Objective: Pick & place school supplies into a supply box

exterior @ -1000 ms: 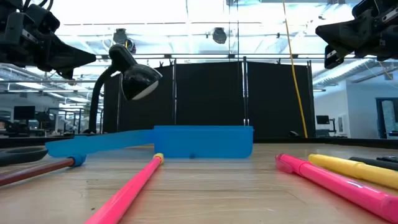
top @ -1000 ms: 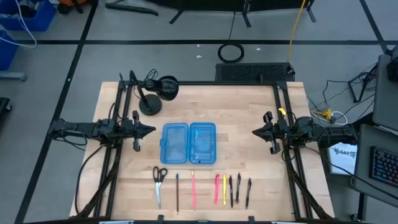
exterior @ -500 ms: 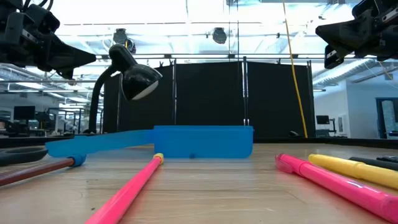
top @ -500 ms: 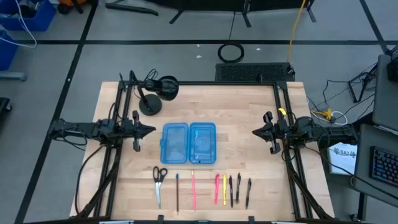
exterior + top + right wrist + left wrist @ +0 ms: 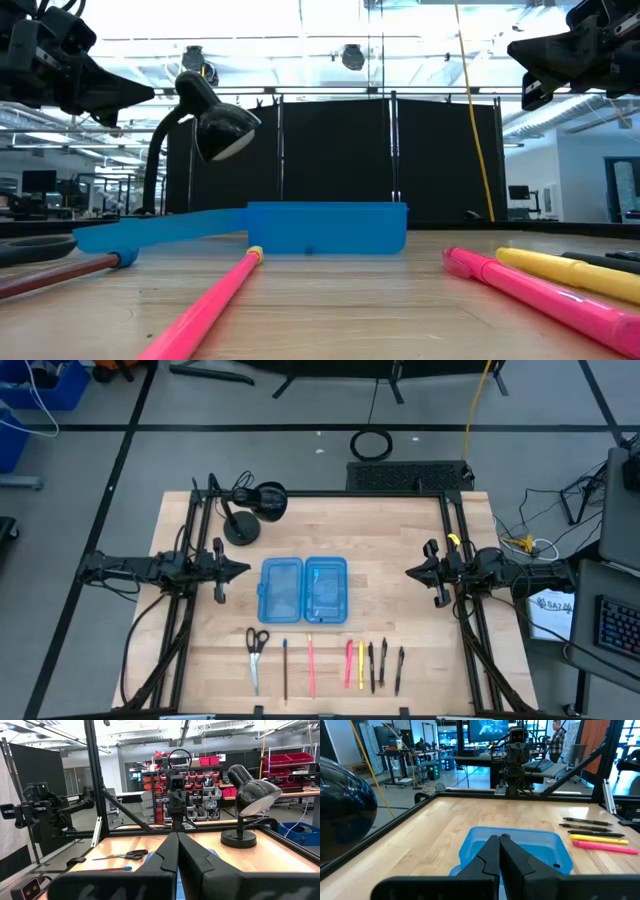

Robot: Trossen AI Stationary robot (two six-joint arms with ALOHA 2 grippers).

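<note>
Both arms wait, nothing picked yet. Left gripper [image 5: 243, 569] hangs above the desk's left side w/ fingers pressed together, empty; right gripper [image 5: 410, 572] mirrors it above the right side, also closed and empty.

The supply box [image 5: 303, 590], a translucent blue case, lies open mid-desk, both halves flat side by side. The supplies sit in a row along the near edge: scissors [image 5: 256, 655] at the left end, then a brown pencil [image 5: 284, 668], a pink pen [image 5: 311, 665], a pink marker [image 5: 349, 663], a yellow marker [image 5: 361, 665] and three black pens [image 5: 384, 664].

Likely risks:
- Pink and yellow markers lie just beside each other, black pens close too; a claw coming down btwn them could nudge a neighbour or pinch two at once.
- Slim round pens probably roll if caught off-centre, maybe toward the desk's near edge.
- The case looks light; a pen dropped on its rim may tip or slide it.
- Black desk lamp [image 5: 250, 510] stands at the far left corner, near the left arm's path.
- Scissors lie flat; a shallow grasp may slip.
</note>
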